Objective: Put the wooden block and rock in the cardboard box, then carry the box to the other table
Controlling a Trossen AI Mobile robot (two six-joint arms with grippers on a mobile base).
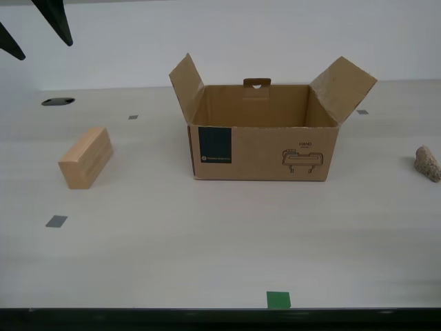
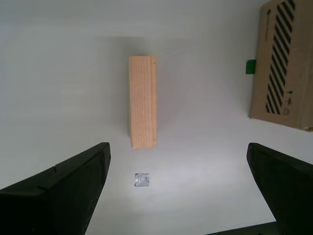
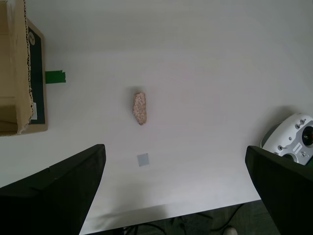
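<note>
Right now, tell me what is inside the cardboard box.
The cardboard box stands open, showing only bare inner walls; its front wall hides the floor. The wooden block and the rock lie outside on the table.

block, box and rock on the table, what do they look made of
The wooden block looks like pale unfinished wood with fine parallel grain lines. The cardboard box is matte brown corrugated card, its wavy edge visible. The rock seems rough speckled tan stone.
</note>
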